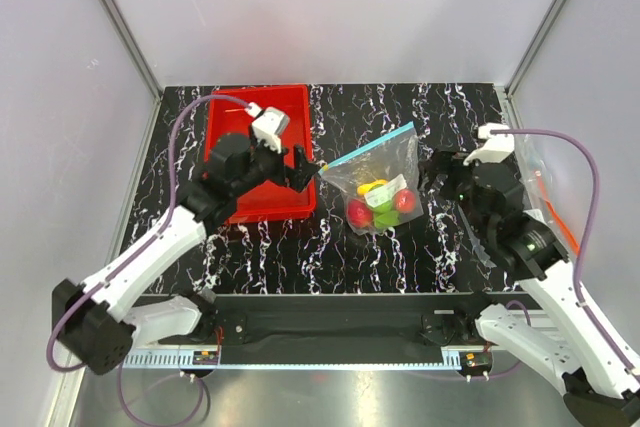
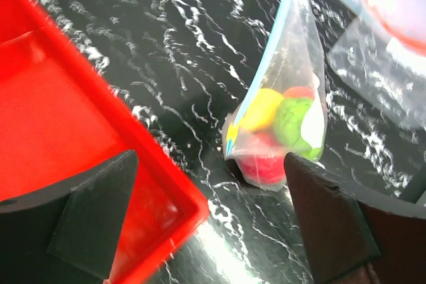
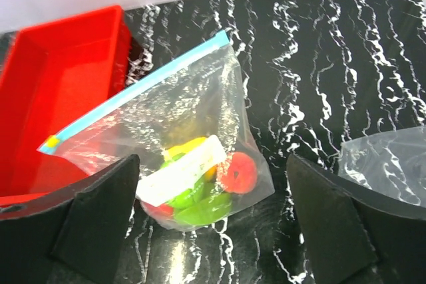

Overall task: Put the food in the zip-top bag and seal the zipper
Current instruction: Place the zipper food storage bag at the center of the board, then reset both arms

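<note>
The zip-top bag [image 1: 385, 172] stands on the black marbled table between my two grippers, bulging at the bottom and tapering upward. The food [image 1: 382, 205] lies inside at the bottom: yellow pear [image 2: 263, 108], green piece [image 2: 294, 121], red apple [image 3: 239, 172]. The light-blue zipper [image 1: 372, 146] runs straight along the top edge [image 3: 133, 94], its two sides lying together. My left gripper [image 1: 305, 169] is open and empty [image 2: 210, 184], close to the zipper's left end. My right gripper [image 1: 445, 182] is open and empty [image 3: 213, 187], just right of the bag.
A red tray [image 1: 290, 102] sits at the back left under my left arm, its corner near the left fingers [image 2: 180, 197]. Other clear plastic with an orange-red strip [image 1: 548, 202] lies at the right edge beside my right arm [image 3: 389, 164].
</note>
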Controlling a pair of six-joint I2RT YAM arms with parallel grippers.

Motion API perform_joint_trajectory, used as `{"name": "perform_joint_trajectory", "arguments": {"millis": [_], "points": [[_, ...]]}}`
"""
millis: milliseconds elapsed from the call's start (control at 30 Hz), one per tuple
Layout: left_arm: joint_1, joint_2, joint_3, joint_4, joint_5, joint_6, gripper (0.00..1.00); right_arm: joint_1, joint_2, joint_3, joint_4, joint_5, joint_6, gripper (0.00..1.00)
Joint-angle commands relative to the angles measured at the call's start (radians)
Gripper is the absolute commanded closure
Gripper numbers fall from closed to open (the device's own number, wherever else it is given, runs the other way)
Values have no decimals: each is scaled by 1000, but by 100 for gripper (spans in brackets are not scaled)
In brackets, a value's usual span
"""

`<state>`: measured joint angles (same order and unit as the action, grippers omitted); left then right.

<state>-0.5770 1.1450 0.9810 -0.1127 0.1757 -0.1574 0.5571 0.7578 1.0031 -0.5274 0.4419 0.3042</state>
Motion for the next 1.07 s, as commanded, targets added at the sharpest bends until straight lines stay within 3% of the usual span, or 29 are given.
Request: {"name": "perform_joint_trajectory", "arguments": {"millis": [0,233,333,400,667,1033], "points": [[-7,-146,-109,110,-134,-108,1,-3,-72,-18,26,-25,9,0],[-9,-375,-277,146,-171,-292,1,-3,-221,-93,-2,-35,73,0],[-9,-416,-303,58,-176,-398,1,-3,-273,-115,-36,-13,107,0],[-9,-441,-337,39,-80,-410,1,-3,-301,-135,-59,-11,121,0],[-7,-560,-548,31,-58,-406,1,-3,-397,-221,-111,-2,220,0],[-9,-673,-610,24,-24,-390,1,-3,-406,-258,-132,27,283,0]]}}
